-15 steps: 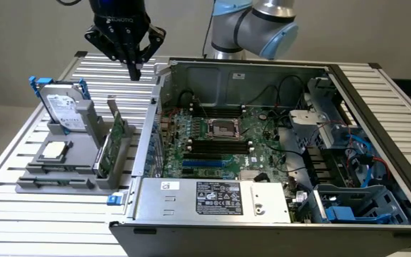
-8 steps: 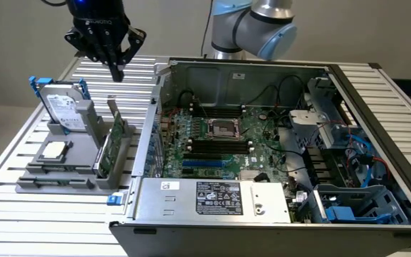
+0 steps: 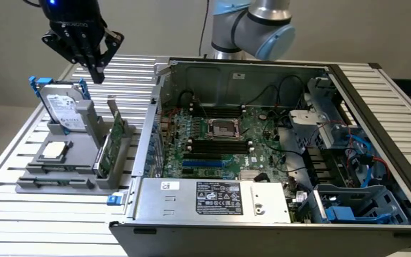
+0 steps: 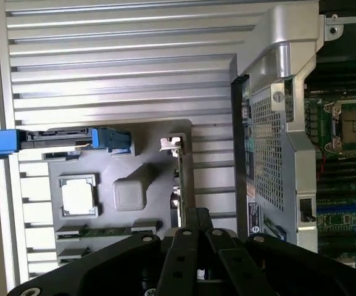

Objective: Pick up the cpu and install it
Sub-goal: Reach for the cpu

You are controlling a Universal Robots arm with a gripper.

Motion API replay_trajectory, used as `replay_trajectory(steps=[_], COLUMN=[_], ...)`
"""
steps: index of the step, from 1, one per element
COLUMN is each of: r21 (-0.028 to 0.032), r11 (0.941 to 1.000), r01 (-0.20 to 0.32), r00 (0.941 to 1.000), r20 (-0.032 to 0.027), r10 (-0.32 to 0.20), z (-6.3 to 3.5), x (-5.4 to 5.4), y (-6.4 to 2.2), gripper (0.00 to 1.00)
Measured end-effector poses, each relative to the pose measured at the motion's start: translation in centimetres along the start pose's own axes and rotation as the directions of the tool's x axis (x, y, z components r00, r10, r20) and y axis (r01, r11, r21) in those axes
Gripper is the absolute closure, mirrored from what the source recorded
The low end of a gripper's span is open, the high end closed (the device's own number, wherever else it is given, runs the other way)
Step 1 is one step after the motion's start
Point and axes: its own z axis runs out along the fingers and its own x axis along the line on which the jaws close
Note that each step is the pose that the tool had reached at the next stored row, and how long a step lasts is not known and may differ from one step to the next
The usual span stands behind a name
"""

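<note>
The cpu (image 3: 54,150) (image 4: 79,198), a small square chip with a silvery top, lies flat in the grey holder (image 3: 38,183) on the exterior view's left. My gripper (image 3: 97,75) (image 4: 197,217) hangs high above the holder's far end, near the upright hard drive (image 3: 66,111). Its black fingers are shut with nothing between them. The empty cpu socket (image 3: 225,128) (image 4: 355,126) sits in the middle of the motherboard inside the open computer case (image 3: 191,198).
A long green circuit card (image 3: 115,140) stands on edge in the holder beside the case wall. Blue brackets (image 4: 54,139) flank the hard drive. Cables and drive cages (image 3: 348,160) crowd the case on the exterior view's right. The slatted metal table (image 3: 48,219) surrounds everything.
</note>
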Motion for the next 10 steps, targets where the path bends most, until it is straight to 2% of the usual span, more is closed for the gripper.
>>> replay_trajectory(steps=[10], r21=[0.0008], r11=[1.0], r01=[-0.001], r00=[0.9999], r20=[-0.0119], r10=[0.001], z=[0.62], x=[4.5], y=[-0.34], gripper=[0.89])
